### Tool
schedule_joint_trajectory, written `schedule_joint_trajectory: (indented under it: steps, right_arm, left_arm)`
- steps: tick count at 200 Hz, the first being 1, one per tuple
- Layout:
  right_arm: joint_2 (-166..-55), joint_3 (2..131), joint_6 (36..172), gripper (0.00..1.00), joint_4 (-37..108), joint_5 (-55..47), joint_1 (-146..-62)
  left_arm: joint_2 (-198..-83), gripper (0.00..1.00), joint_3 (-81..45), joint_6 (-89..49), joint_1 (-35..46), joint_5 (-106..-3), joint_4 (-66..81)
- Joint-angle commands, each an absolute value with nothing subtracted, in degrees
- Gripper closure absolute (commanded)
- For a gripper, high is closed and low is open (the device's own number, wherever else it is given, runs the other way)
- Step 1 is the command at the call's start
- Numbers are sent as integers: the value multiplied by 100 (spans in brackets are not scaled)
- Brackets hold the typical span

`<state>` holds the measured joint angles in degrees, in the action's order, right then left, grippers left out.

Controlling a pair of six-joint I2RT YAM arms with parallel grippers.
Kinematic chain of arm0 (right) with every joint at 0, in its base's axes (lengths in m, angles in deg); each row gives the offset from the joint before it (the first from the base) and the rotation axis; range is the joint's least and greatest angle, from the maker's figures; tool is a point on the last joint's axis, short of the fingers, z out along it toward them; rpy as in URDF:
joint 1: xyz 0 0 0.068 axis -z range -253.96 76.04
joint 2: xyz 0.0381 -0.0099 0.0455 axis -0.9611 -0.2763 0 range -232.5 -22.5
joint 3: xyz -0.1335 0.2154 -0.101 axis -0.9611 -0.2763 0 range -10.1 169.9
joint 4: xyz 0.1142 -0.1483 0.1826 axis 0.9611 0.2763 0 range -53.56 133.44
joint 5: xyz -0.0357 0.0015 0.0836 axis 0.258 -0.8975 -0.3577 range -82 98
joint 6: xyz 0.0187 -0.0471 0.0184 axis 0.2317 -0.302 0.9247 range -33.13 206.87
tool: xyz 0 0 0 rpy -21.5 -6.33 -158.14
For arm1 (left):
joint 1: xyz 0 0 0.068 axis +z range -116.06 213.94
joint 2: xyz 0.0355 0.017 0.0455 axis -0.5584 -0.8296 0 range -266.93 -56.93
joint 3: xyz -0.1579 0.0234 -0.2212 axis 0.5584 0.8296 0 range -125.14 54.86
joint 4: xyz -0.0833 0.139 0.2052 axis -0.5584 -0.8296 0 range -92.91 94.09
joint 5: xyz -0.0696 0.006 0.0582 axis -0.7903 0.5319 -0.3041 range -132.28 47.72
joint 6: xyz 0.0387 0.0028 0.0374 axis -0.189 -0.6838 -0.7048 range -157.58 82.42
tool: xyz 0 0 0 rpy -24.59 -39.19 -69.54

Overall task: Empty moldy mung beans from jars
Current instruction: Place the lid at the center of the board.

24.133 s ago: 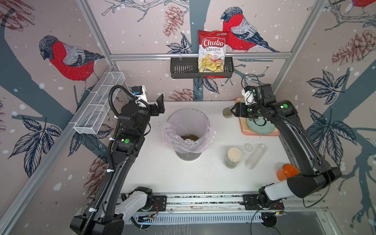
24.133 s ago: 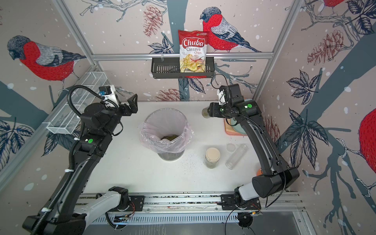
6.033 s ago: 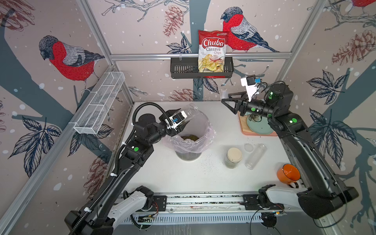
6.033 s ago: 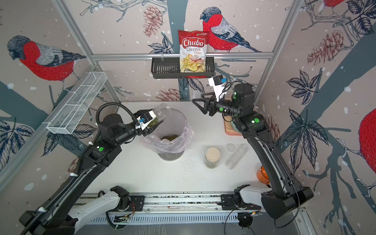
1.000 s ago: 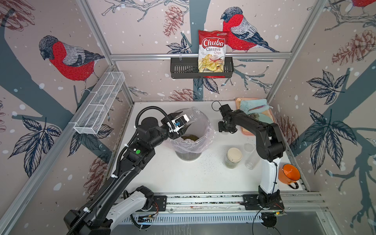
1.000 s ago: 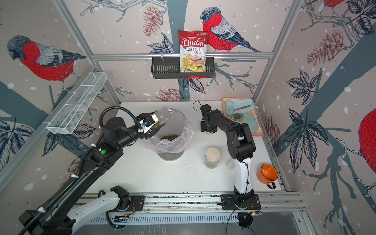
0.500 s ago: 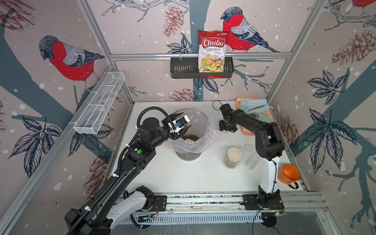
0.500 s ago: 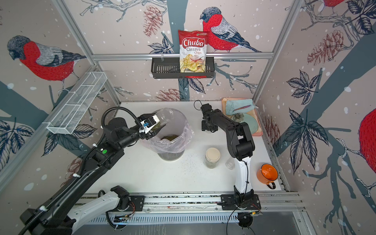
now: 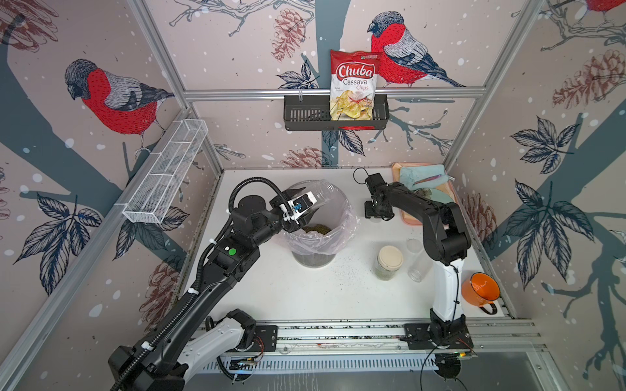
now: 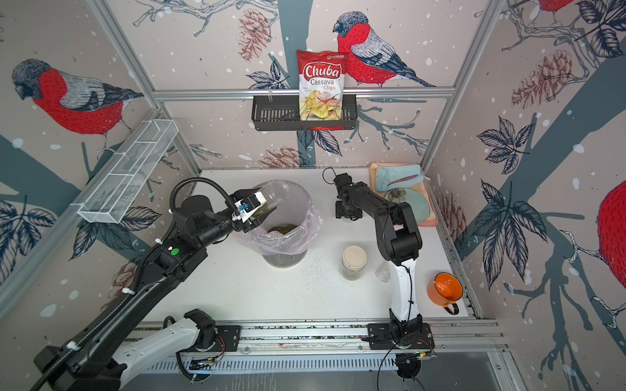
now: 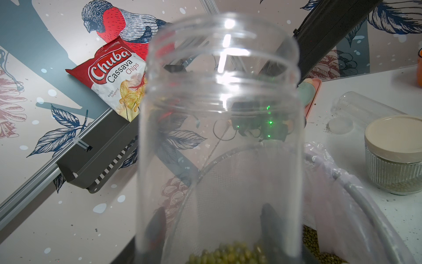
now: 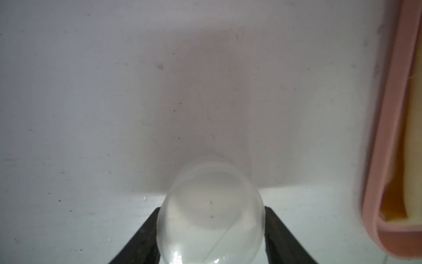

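Observation:
My left gripper (image 9: 300, 207) (image 10: 252, 206) is shut on a lidless clear jar (image 9: 318, 193) (image 10: 275, 192) (image 11: 219, 114), held tilted above the left rim of the bin (image 9: 349, 233). Its open mouth points toward the back wall. Mung beans (image 11: 228, 253) (image 10: 261, 211) lie at the jar's base end, between my fingers (image 11: 269, 224). More mung beans (image 9: 316, 229) (image 10: 286, 228) lie in the bin. My right gripper (image 9: 377, 214) (image 12: 211, 228) is low over the table, shut on a translucent lid (image 12: 211, 212). A cream-lidded jar (image 9: 389, 260) stands with beans inside. A clear tube jar (image 9: 418, 269) lies by it.
The pink tray (image 9: 411, 221) (image 12: 392, 137) with a plate and blue cloth sits close to the right of my right gripper. An orange mug (image 9: 480, 289) stands at the front right. Spilled grains (image 9: 349, 270) dot the table near the bin. A small clear cap (image 9: 413, 244) lies beside the tube.

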<state>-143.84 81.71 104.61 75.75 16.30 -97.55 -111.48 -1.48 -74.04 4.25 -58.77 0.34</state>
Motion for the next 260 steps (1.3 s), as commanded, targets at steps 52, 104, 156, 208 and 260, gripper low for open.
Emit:
schedule_joint_trajectory:
  steps: [52, 104, 156, 208, 260]
  right_arm:
    - [-14363, 8200, 10360, 25, 7646, 1652, -9736]
    - [-14263, 8243, 10373, 20, 7737, 1593, -9734]
    - [-13870, 8353, 10462, 18, 7837, 1600, -9760]
    - [-13422, 8411, 10551, 18, 7898, 1804, -9782]
    - [-12798, 8482, 10599, 17, 7965, 2090, -9806]
  left_arm:
    - [-11141, 100, -172, -7452, 415, -5910, 392]
    - [-11143, 100, -168, -7458, 415, -5900, 400]
    - [-11151, 100, -165, -7449, 419, -5908, 409]
    - [-11134, 100, -166, -7449, 415, -5892, 418]
    - [-11143, 100, -164, -7440, 419, -5874, 426]
